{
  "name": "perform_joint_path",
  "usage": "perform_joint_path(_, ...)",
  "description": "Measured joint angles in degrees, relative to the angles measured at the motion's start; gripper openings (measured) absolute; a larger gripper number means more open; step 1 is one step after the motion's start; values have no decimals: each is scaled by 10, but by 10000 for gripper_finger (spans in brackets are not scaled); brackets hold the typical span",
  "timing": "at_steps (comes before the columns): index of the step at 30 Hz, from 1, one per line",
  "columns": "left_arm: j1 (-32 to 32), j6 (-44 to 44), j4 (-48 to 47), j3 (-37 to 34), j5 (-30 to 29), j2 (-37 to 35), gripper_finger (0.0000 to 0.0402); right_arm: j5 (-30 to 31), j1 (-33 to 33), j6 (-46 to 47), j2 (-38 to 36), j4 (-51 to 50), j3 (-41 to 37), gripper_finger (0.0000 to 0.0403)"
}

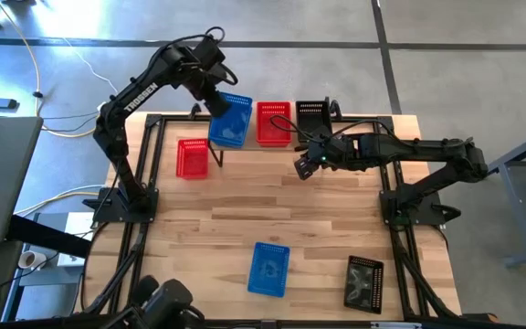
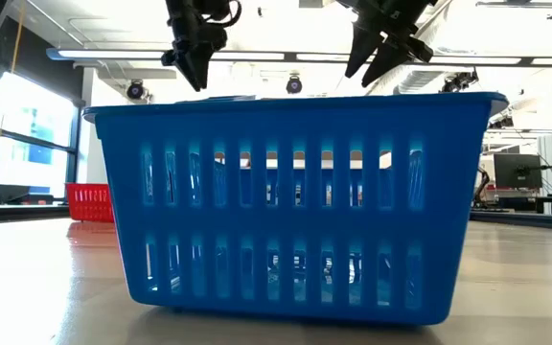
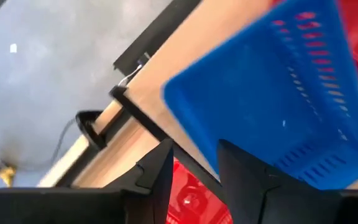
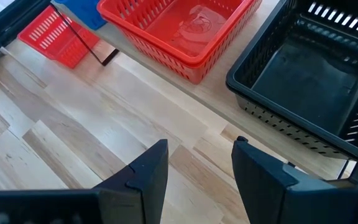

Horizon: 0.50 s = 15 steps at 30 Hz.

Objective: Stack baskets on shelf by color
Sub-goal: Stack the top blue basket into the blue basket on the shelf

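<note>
The shelf (image 1: 254, 144) stands at the table's far edge and carries a blue basket (image 1: 231, 123) on its left end, a red basket (image 1: 274, 123) in the middle and a black basket (image 1: 311, 114) on the right. The blue one sits askew. My left gripper (image 1: 215, 103) hovers at that basket's far-left corner, its fingers (image 3: 160, 177) apart. My right gripper (image 1: 304, 168) is open above the table just in front of the shelf, near the black basket (image 4: 309, 81). Another red basket (image 1: 192, 157) rests on the table left of the shelf. My left gripper (image 3: 196, 174) comes down at a slant over the blue basket's (image 3: 266, 93) far-left corner. One finger (image 3: 244, 171) overlaps the basket's wall in the wrist view. Nothing shows between the fingertips, and I cannot tell whether the finger touches the basket.
A blue basket (image 1: 268, 269) and a black basket (image 1: 364, 283) lie on the table near its near edge; the blue one (image 2: 295, 201) fills the low view. Bare wood (image 1: 272, 206) lies between them and the shelf. The arms' bases stand at the table's left and right sides.
</note>
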Motion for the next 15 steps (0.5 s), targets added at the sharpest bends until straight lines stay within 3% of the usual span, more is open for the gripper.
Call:
perform_joint_path(5, 7, -46, -5, 0, -28, 0, 115, -3, 0, -1, 0, 0, 0, 161)
perform_joint_path(15, 1, -63, -5, -1, -13, 3, 115, -6, 0, -1, 0, 0, 0, 161)
